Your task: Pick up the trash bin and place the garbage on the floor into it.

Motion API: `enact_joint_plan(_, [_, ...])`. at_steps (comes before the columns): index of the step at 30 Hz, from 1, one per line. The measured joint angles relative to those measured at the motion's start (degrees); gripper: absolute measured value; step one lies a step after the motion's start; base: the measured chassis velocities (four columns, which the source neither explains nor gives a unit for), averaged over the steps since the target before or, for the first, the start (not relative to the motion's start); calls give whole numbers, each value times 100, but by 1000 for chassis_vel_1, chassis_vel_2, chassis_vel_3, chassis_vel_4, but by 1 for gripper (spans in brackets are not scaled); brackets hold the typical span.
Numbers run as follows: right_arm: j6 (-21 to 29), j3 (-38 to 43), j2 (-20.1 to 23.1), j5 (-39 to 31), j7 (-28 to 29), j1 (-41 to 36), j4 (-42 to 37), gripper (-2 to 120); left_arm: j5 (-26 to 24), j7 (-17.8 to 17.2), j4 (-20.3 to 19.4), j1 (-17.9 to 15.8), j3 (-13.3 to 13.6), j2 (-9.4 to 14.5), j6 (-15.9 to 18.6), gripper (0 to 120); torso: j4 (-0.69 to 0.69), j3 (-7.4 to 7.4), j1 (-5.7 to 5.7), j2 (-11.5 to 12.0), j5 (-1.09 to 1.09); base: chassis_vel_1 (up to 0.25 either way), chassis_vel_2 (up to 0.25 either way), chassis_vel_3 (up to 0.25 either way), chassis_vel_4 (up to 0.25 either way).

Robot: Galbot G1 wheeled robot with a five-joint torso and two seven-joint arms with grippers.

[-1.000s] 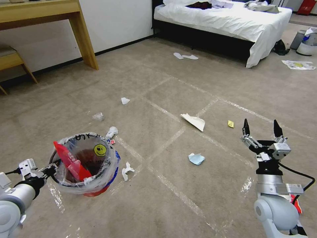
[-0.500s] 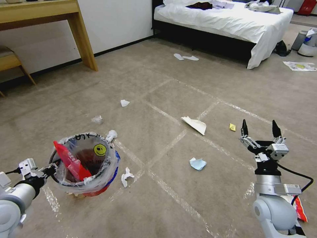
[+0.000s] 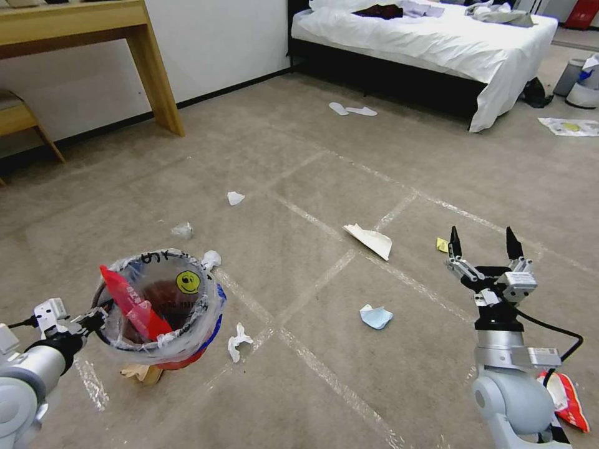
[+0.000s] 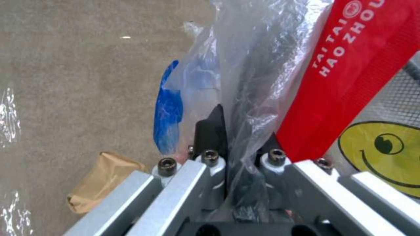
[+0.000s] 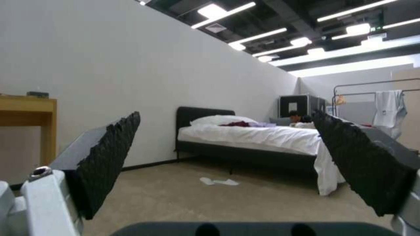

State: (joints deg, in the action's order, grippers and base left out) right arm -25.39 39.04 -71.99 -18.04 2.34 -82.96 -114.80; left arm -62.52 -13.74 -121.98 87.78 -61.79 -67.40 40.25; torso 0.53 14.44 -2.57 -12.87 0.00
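The trash bin [image 3: 159,305], small, red and lined with a clear bag, hangs above the floor [image 3: 299,187] at the lower left. My left gripper [image 3: 93,321] is shut on its rim, the fingers pinching rim and bag [image 4: 238,131]. A red wrapper strip [image 3: 131,302] leans inside it beside the smiley sticker [image 4: 385,154]. Garbage lies around on the carpet: white paper [image 3: 369,240], a blue tissue [image 3: 376,317], a white tissue [image 3: 237,340], a yellow scrap [image 3: 442,244], a brown paper bag [image 3: 142,373] and a red-white packet [image 3: 564,399]. My right gripper [image 3: 483,240] stands open and empty, pointing up [image 5: 225,114].
A wooden desk [image 3: 93,25] stands at the back left and a bed [image 3: 437,43] at the back right. White slippers [image 3: 352,110] lie before the bed. A grey bin [image 3: 577,78] and a paper sheet [image 3: 571,126] sit at the far right.
The whole picture has slid down a little, so the camera has moved. The brown paper bag and more of the red-white packet have come into view. Both arms keep their pose.
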Motion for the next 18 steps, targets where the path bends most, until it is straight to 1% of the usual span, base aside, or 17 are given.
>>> enact_joint_plan(6, [-3,54,-11,4,1,-54,-62,100,-38,-3,52,-11,-51,49,-4,3,0,0,0,0,0,-50,60,38,-51])
enact_joint_plan(18, [3,16,-26,21,6,-67,-114,100,-88,-2,65,-15,-75,85,-9,3,0,0,0,0,0,0,0,0,0])
